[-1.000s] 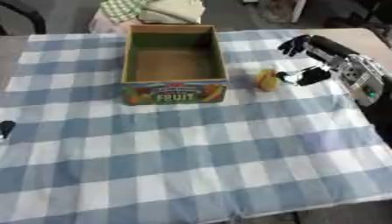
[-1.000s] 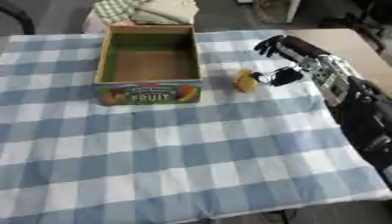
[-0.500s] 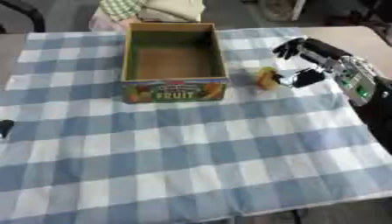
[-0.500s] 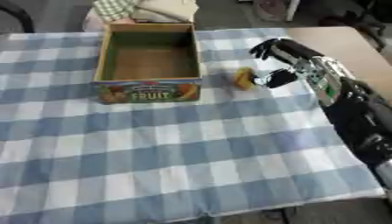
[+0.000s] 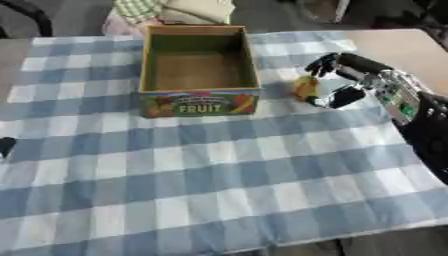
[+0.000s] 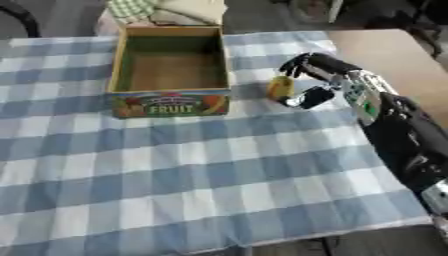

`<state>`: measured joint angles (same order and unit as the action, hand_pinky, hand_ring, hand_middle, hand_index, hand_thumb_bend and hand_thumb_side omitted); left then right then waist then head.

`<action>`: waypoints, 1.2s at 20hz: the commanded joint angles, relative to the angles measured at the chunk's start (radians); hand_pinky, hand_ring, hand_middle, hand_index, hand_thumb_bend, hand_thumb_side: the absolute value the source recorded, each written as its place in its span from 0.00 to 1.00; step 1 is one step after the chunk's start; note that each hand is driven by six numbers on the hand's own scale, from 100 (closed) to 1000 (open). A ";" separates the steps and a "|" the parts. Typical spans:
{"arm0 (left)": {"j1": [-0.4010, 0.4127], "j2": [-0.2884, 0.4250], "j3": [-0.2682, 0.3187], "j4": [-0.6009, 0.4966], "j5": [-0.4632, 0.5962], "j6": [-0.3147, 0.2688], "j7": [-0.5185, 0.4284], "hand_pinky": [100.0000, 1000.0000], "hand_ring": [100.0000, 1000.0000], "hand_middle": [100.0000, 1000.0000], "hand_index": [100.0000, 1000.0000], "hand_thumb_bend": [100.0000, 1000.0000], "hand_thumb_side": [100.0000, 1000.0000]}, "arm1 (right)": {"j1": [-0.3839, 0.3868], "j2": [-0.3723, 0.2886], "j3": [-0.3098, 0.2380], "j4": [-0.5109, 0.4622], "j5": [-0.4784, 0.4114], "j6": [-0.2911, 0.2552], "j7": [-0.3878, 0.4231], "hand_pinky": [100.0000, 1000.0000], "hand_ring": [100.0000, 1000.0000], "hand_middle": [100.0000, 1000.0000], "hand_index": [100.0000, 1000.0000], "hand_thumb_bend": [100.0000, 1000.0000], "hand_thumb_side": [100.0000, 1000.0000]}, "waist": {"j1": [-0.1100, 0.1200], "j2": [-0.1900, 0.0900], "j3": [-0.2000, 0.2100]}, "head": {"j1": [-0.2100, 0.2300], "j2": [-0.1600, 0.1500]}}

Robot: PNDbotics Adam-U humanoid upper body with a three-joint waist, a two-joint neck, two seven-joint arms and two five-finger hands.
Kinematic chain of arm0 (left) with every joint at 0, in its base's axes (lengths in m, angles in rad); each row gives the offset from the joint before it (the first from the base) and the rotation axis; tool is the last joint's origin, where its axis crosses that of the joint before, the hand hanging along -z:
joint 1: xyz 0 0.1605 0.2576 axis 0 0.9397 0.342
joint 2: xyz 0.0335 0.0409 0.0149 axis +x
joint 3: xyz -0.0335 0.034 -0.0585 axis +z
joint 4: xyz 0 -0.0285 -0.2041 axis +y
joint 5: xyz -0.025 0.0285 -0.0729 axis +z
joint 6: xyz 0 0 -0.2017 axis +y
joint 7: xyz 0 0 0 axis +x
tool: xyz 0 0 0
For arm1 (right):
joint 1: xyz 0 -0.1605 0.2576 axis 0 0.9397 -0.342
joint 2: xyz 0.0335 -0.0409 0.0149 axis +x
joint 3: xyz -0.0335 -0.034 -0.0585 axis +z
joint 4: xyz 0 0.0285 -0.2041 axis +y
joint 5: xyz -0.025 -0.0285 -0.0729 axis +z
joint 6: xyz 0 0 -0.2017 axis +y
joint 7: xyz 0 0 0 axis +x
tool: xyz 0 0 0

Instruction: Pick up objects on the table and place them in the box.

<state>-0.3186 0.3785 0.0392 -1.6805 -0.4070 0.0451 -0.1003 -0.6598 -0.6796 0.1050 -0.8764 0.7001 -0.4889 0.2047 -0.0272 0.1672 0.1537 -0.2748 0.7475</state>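
Left eye view shows the right hand (image 5: 343, 82) at a small yellow object (image 5: 304, 88) lying on the checked cloth (image 5: 219, 170) just right of the empty box (image 5: 199, 75). Its fingers curve over the object with the thumb below, though whether they actually touch it is hard to tell. If they close off-centre, the object could squirt away across the cloth

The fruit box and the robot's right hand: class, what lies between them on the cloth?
A small yellow object, beside the right hand, shown in both views.
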 commanded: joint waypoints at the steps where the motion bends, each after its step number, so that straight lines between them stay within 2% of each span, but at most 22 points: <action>1: -0.010 0.016 0.002 -0.010 0.005 -0.002 -0.002 0.72 0.51 0.44 0.59 0.49 0.08 | -0.017 -0.022 -0.005 -0.006 0.012 -0.001 -0.003 0.74 0.68 0.62 0.82 0.28 0.34 | 0.002 -0.016 0.001 | -0.001 0.008; 2: -0.011 0.016 0.002 -0.010 0.005 -0.002 -0.002 0.72 0.51 0.44 0.59 0.49 0.08 | -0.015 -0.021 -0.006 -0.006 0.016 -0.001 -0.008 0.73 0.66 0.58 0.79 0.28 0.32 | 0.002 -0.016 0.001 | -0.001 0.008; 4: -0.011 0.016 0.002 -0.010 0.005 -0.002 -0.002 0.72 0.51 0.44 0.59 0.49 0.08 | -0.013 -0.020 -0.007 -0.009 0.023 0.001 -0.026 0.73 0.66 0.57 0.79 0.27 0.31 | 0.002 -0.016 0.001 | -0.001 0.007; 8: -0.010 0.015 0.002 -0.010 0.005 -0.002 -0.003 0.72 0.51 0.44 0.59 0.49 0.08 | -0.009 -0.019 -0.008 -0.011 0.043 0.009 -0.070 0.71 0.63 0.50 0.70 0.25 0.24 | 0.002 -0.016 0.002 | -0.001 0.007; 9: -0.011 0.015 0.002 -0.010 0.005 -0.002 -0.002 0.72 0.51 0.44 0.59 0.49 0.08 | -0.009 -0.019 -0.007 -0.012 0.051 0.011 -0.080 0.70 0.61 0.45 0.64 0.24 0.19 | 0.002 -0.016 0.002 | -0.001 0.007; 10: -0.011 0.015 0.002 -0.010 0.006 -0.002 -0.002 0.72 0.51 0.44 0.59 0.49 0.08 | -0.008 -0.019 -0.007 -0.012 0.058 0.012 -0.089 0.70 0.60 0.44 0.63 0.24 0.18 | 0.002 -0.016 0.002 | -0.001 0.008; 11: -0.011 0.015 0.002 -0.010 0.006 -0.002 -0.002 0.72 0.51 0.44 0.59 0.49 0.08 | -0.007 -0.018 -0.007 -0.012 0.066 0.014 -0.100 0.69 0.58 0.38 0.56 0.22 0.10 | 0.003 -0.016 0.002 | -0.001 0.008; 13: -0.010 0.015 0.002 -0.010 0.006 -0.002 -0.002 0.72 0.51 0.44 0.59 0.49 0.08 | -0.005 -0.017 -0.008 -0.013 0.085 0.019 -0.124 0.67 0.56 0.31 0.48 0.18 0.02 | 0.003 -0.015 0.002 | 0.000 0.008; 14: -0.010 0.015 0.002 -0.010 0.006 -0.002 -0.002 0.72 0.51 0.44 0.59 0.49 0.08 | -0.005 -0.017 -0.008 -0.013 0.094 0.021 -0.136 0.67 0.56 0.31 0.47 0.18 0.02 | 0.002 -0.015 0.002 | 0.000 0.008; 16: -0.011 0.015 0.002 -0.010 0.006 -0.002 -0.002 0.72 0.51 0.44 0.59 0.49 0.08 | -0.004 -0.016 -0.011 -0.014 0.103 0.024 -0.160 0.65 0.51 0.21 0.37 0.10 0.00 | 0.002 -0.015 0.002 | 0.000 0.008; 19: -0.011 0.015 0.002 -0.010 0.006 -0.002 -0.001 0.72 0.51 0.44 0.59 0.49 0.08 | -0.003 -0.017 -0.014 -0.020 0.102 0.027 -0.198 0.63 0.48 0.14 0.30 0.05 0.00 | 0.002 -0.015 0.002 | 0.000 0.007; 24: -0.011 0.015 0.003 -0.011 0.007 -0.002 -0.001 0.72 0.51 0.44 0.59 0.49 0.08 | -0.002 -0.024 -0.012 -0.048 0.080 0.025 -0.224 0.63 0.48 0.13 0.29 0.03 0.00 | 0.001 -0.016 0.003 | 0.000 0.005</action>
<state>-0.3186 0.3783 0.0392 -1.6804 -0.4056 0.0446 -0.1009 -0.6493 -0.6719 0.1042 -0.8954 0.7891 -0.4635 -0.0086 -0.0271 0.1672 0.1557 -0.2748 0.7476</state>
